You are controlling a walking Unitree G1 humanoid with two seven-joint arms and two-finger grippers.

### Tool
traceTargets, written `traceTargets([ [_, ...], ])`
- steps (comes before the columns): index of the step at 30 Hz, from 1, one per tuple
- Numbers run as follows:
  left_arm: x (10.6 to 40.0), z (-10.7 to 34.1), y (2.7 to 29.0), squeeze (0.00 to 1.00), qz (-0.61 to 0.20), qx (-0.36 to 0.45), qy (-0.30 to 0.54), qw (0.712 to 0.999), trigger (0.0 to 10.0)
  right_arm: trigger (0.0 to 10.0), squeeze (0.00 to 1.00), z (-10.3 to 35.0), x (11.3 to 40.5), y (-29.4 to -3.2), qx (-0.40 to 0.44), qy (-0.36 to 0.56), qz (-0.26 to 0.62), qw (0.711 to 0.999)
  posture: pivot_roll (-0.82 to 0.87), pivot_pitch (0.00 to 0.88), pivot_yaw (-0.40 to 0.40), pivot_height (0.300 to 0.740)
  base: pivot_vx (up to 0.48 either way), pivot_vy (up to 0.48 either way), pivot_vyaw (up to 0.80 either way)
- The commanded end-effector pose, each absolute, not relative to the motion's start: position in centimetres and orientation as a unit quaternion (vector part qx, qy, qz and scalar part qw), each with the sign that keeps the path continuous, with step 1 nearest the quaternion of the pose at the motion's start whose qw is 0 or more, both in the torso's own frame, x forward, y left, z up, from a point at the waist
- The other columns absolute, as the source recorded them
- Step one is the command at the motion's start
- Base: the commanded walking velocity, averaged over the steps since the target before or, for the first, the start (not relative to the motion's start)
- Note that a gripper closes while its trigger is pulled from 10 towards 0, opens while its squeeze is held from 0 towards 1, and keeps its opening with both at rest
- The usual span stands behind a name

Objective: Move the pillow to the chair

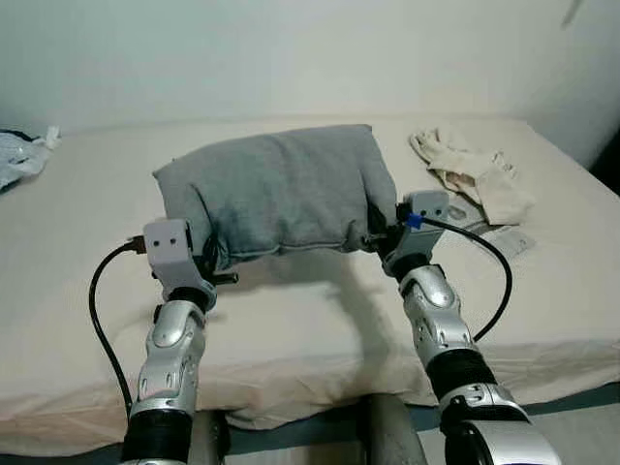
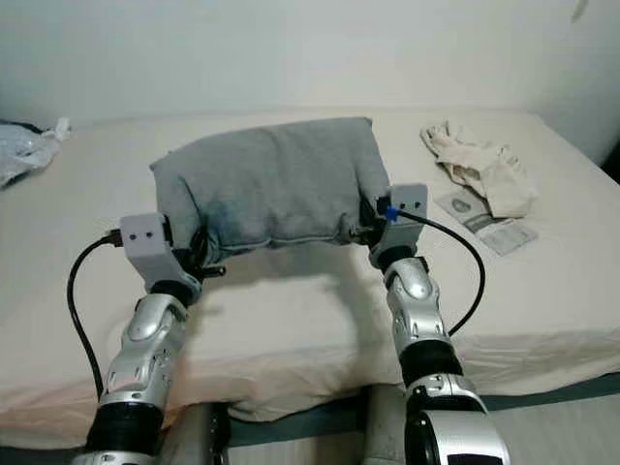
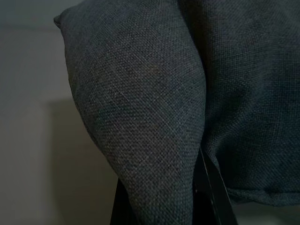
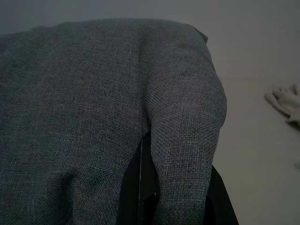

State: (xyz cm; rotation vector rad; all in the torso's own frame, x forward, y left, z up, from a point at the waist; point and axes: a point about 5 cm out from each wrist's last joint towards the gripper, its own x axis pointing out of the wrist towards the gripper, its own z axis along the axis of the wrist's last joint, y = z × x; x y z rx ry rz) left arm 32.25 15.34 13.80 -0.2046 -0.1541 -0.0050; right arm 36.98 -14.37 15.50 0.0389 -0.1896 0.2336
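— Where's the pillow right now?

— The grey pillow [image 1: 281, 192] is up off the bed [image 1: 320, 320], held between the two arms over the cream sheet, with its shadow lying on the mattress just under it. Its long side runs across, left to right, and the bottom seam sags a little in the middle.

— And what has hold of it?

— Both grippers. The left gripper [image 1: 215, 260] is at the pillow's left end, near the lower corner; through the left wrist camera you can see a fold of the grey cloth [image 3: 154, 140] pinched between the black fingers [image 3: 213, 187]. The right gripper [image 2: 371, 230] is at the right end, and its wrist camera shows the same thing: a bulge of fabric squeezed between its fingers [image 4: 140, 187].

— So the fingers are closed on it, not just propping it?

— Closed on the cloth at each end, yes. The fabric bunches up where they bite.

— Anything else on the bed?

— A crumpled cream cloth [image 1: 472, 172] lies toward the far right corner, well apart from the pillow, with a flat packet [image 1: 504, 237] or two just beside it, nearer the edge. At the far left edge there's a bit of crinkled plastic bag [image 1: 21, 155]. A pale wall [image 1: 291, 48] stands behind the bed. Black cables [image 1: 102, 310] loop off each wrist.
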Motion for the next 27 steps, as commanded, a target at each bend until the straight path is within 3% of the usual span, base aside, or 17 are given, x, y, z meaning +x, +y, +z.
traceTargets([
  [1,32.2,15.3,14.6,0.00,-0.020,-0.089,-0.117,0.989,10.0,10.0,0.00,15.6,36.8,-13.1,0.005,-0.098,0.144,0.985,0.03,0.066,-0.044,0.635,0.000,0.000,0.00],
  [19,31.9,15.0,15.4,0.00,-0.010,-0.078,-0.116,0.990,10.0,10.0,0.00,15.1,36.4,-13.0,0.000,-0.089,0.148,0.985,0.03,0.063,-0.050,0.730,0.000,0.000,0.00],
  [27,31.8,14.2,16.0,0.00,0.006,-0.080,-0.094,0.992,10.0,10.0,0.00,14.0,36.0,-12.7,-0.003,-0.070,0.160,0.985,0.03,0.062,-0.054,0.740,0.000,0.000,0.00],
])
